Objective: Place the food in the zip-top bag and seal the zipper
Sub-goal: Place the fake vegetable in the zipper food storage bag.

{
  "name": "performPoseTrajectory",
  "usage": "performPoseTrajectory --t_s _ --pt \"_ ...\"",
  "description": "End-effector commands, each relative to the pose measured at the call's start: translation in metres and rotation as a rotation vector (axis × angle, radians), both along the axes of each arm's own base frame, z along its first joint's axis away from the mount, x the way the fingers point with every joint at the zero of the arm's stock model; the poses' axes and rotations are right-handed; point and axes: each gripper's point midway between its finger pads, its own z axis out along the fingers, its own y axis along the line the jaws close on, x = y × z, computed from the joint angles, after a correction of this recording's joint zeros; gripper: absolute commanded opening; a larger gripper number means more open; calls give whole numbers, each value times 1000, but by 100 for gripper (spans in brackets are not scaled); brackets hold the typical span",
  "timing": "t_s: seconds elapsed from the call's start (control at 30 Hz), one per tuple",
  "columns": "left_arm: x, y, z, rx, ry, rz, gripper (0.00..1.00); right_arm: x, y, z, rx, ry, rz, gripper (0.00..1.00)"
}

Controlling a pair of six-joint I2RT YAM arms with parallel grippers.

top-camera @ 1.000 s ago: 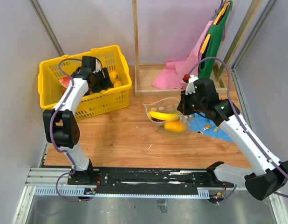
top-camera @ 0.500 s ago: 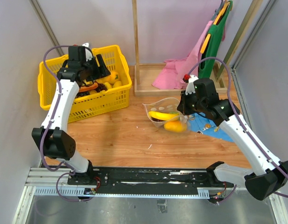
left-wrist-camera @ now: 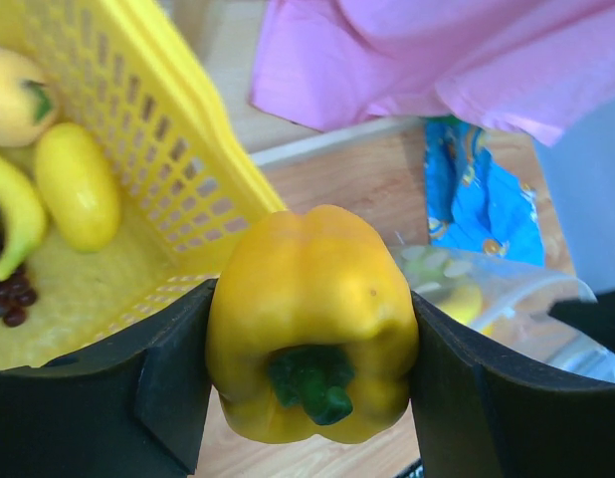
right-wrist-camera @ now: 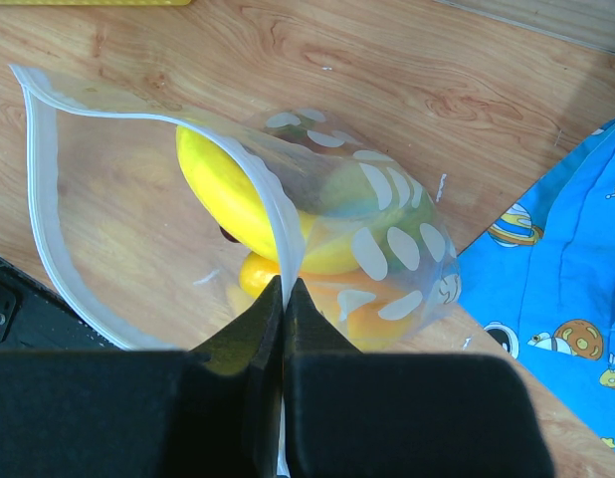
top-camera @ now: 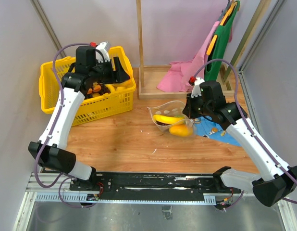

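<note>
1. Looking down from above, the left gripper (top-camera: 118, 72) hovers over the yellow basket (top-camera: 52, 79). The zip-top bag (top-camera: 170, 114) lies mid-table with the right gripper (top-camera: 192, 113) at its edge. A blue cloth (top-camera: 220, 134) lies just beside it and a pink cloth (top-camera: 179, 79) behind.
2. Left wrist: the jaws clamp the yellow-orange pepper (left-wrist-camera: 309, 309), green stem facing the camera. Yellow fruit (left-wrist-camera: 77, 184) lies in the basket.
3. Right wrist: the jaws are closed, pinching the white zipper (right-wrist-camera: 44, 189). The mouth gapes, with a banana (right-wrist-camera: 213, 174) and an orange piece (right-wrist-camera: 372, 321) inside.

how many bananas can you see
2: one banana inside the bag, another banana in the yellow basket, at the left wrist view's left edge. More may lie hidden in the basket.
</note>
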Motion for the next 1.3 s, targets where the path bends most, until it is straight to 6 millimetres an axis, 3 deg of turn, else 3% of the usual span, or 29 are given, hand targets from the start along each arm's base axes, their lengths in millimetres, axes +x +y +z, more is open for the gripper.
performPoseTrajectory --t_s 0.0,0.57,0.83,1.07,1.27 --pt "-28 -39 24 -41 -73 -172 34 4 -2 12 24 -21 -24 1" --pt "-111 -144 23 -97 -184 -592 34 2 -1 12 40 -10 -25 1" --pt "-125 -178 7 -125 -168 -667 34 0 -1 12 45 -12 -27 1" --pt "-137 -209 -21 -81 -130 -733 35 -1 -1 13 48 -14 -23 1" --pt "-135 -223 -45 -29 -100 -731 37 -1 0 15 52 -19 -12 1"
